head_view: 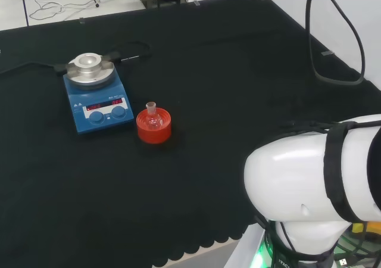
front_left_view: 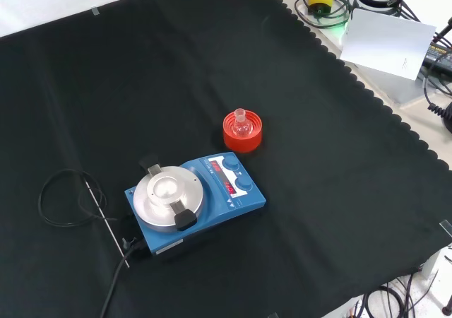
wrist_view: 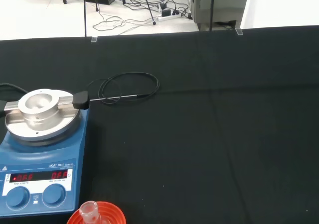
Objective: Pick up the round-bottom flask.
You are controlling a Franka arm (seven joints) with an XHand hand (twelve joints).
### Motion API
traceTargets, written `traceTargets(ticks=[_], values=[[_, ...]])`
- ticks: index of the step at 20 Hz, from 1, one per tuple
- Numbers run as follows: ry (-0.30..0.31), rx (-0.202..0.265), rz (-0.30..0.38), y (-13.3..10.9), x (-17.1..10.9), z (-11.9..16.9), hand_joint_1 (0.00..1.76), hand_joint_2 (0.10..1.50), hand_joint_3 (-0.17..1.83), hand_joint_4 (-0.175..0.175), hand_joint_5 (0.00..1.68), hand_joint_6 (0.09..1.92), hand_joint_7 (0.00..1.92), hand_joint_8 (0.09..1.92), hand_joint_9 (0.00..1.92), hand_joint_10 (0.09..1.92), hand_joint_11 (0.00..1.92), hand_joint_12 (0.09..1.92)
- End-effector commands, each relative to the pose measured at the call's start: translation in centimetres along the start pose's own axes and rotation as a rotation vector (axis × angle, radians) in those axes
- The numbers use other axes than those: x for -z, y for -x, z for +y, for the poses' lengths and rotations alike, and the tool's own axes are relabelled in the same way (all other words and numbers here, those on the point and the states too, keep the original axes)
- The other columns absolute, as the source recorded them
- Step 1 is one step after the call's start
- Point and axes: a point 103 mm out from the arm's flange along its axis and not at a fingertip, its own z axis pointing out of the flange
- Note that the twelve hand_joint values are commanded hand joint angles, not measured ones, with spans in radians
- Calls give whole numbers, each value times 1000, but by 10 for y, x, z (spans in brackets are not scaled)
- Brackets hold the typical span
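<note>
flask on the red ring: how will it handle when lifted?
The flask looks like clear glass, so probably fragile and slippery. It is small, likely light. Its round bottom sits in the red ring; set down elsewhere it would probably roll.

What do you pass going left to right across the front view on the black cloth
Coiled black cable with probe → blue hotplate stirrer → round-bottom flask on its red ribbed stand.

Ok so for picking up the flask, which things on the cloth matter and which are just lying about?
Matter:
- round-bottom flask, upright in its stand
- red ribbed stand under it

Lying about:
- blue hotplate stirrer, beside the stand
- thin probe and its coiled black cable
</note>
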Motion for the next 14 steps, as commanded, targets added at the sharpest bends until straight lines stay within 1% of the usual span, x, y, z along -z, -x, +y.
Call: traceTargets(ticks=[1, 3, 6, 11, 14], values=[[13, -1, -11, 0, 0, 0, 94, 1172, 539, -19, 285, 462, 134, 612, 278, 679, 121, 1317], [11, -4, -11, 2, -1, 0, 58, 1249, 410, -19, 309, 402, 129, 606, 272, 678, 95, 1362], [8, -11, -13, 3, -2, 0, 45, 1298, 320, -20, 332, 358, 130, 602, 273, 675, 91, 1372], [4, -19, -7, 3, -7, 3, 43, 1314, 285, -20, 342, 340, 134, 601, 277, 675, 92, 1375], [-3, -27, 4, 1, -23, 11, 80, 1299, 268, -22, 349, 334, 153, 607, 294, 678, 101, 1375]])
